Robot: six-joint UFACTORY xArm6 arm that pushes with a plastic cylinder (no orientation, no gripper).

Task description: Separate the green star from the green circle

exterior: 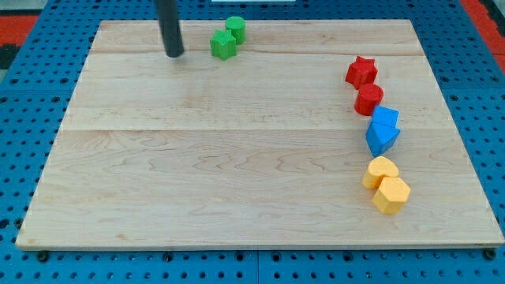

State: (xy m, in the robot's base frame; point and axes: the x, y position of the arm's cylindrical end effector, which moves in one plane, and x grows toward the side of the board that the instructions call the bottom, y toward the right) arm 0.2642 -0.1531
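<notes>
rod tip point(174, 54) rests on the desk point(197, 173) near the view's top, left of the green star point(223, 45) | star touches green circle point(235, 28) | no hand fitted, bare rod only

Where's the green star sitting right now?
The green star is near the view's top edge of the board, left of centre-top, touching the green circle at its upper right. My tip stands just to its left, apart from it.
</notes>
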